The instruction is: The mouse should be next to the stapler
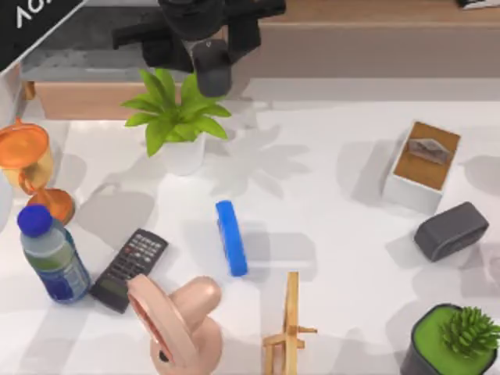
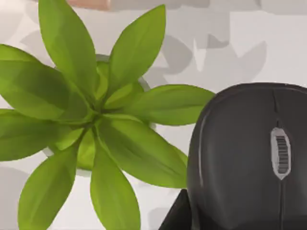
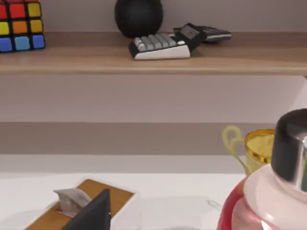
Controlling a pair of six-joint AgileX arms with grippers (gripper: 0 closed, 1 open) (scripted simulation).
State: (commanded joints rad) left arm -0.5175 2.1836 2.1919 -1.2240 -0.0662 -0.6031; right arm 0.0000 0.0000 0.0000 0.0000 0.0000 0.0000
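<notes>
The black mouse (image 1: pixel 212 69) hangs in the air at the back of the table, over the leaves of a potted plant (image 1: pixel 178 125). My left gripper (image 1: pixel 209 55) is shut on it. In the left wrist view the mouse (image 2: pixel 249 158) shows its scroll wheel, with the plant (image 2: pixel 91 120) below it. The blue stapler (image 1: pixel 231 237) lies near the table's middle, well in front of the mouse and apart from it. My right gripper (image 3: pixel 93 213) is parked low at the right, near the tissue box (image 3: pixel 79 203).
A remote (image 1: pixel 129 268), a bottle (image 1: pixel 53 254) and an orange trophy cup stand at the left. A pink object (image 1: pixel 176 316) and a wooden stand (image 1: pixel 289 324) are in front. At the right are a tissue box (image 1: pixel 422 164), a dark grey block (image 1: pixel 451 230) and a green pot (image 1: pixel 453 340).
</notes>
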